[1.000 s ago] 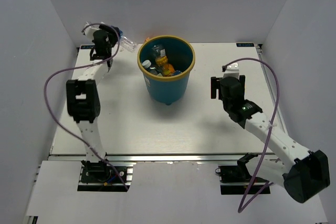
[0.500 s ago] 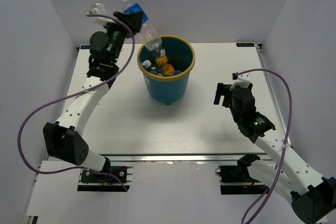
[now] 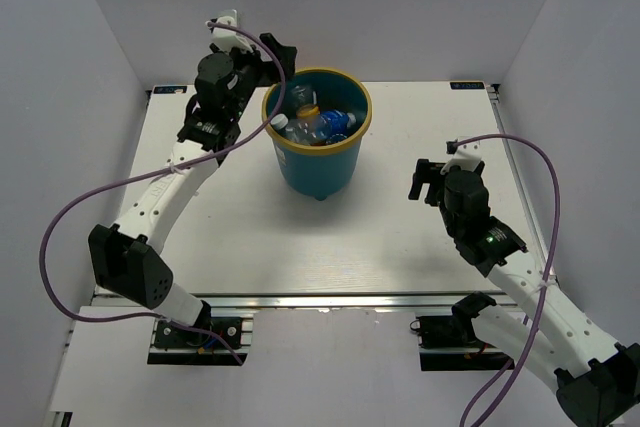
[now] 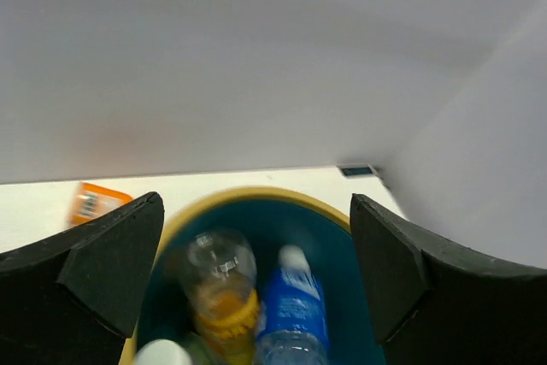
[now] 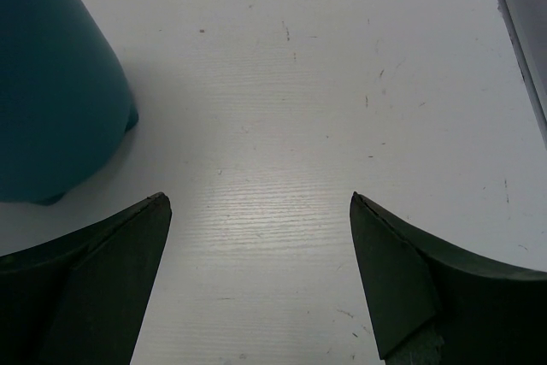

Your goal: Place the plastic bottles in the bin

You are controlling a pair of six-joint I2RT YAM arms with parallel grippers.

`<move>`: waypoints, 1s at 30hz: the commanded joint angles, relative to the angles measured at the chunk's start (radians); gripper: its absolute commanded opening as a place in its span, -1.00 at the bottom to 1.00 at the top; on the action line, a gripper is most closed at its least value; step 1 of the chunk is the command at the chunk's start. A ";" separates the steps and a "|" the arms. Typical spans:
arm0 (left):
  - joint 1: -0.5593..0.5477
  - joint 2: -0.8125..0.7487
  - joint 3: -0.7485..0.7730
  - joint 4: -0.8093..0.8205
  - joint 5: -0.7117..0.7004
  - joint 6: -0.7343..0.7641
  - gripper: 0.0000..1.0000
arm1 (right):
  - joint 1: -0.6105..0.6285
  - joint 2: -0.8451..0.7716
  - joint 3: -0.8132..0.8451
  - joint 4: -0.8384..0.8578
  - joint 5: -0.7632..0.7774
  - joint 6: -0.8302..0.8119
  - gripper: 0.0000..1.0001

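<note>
Above the rim of the bin (image 3: 367, 115), the left gripper (image 4: 256, 211) hangs spread wide and empty, the plastic bottles (image 3: 318, 124) heaped inside, seemingly all five though blur hides some, so a low retreat could clip the rim and tip everything out.

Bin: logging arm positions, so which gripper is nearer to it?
Left. The left gripper hovers over the bin's far-left rim; the right gripper stands well off to its right.
</note>
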 commanded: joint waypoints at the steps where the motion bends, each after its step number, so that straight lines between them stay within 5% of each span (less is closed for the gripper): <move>1: 0.004 -0.037 0.080 -0.063 -0.210 0.104 0.96 | -0.005 -0.001 -0.005 0.043 0.043 0.008 0.79; 4: 0.038 0.014 0.118 -0.103 -0.270 0.136 0.96 | -0.005 0.005 -0.010 0.054 0.069 0.005 0.79; 9: 0.213 0.156 0.235 -0.166 -0.051 0.099 0.96 | -0.005 0.025 -0.015 0.078 0.073 -0.007 0.79; 17: 0.236 0.483 0.371 -0.164 0.147 0.311 0.96 | -0.005 0.086 -0.009 0.097 0.124 -0.026 0.79; 20: 0.239 0.626 0.446 -0.154 0.118 0.364 0.96 | -0.005 0.112 0.005 0.065 0.104 -0.023 0.79; 23: 0.244 0.805 0.618 -0.204 0.150 0.426 0.96 | -0.005 0.149 0.025 0.034 0.113 -0.029 0.79; 27: 0.244 0.995 0.847 -0.208 0.175 0.392 0.96 | -0.005 0.189 0.030 0.057 0.127 -0.064 0.79; 30: 0.244 1.055 0.861 -0.079 0.164 0.322 0.96 | -0.005 0.221 0.034 0.072 0.136 -0.082 0.79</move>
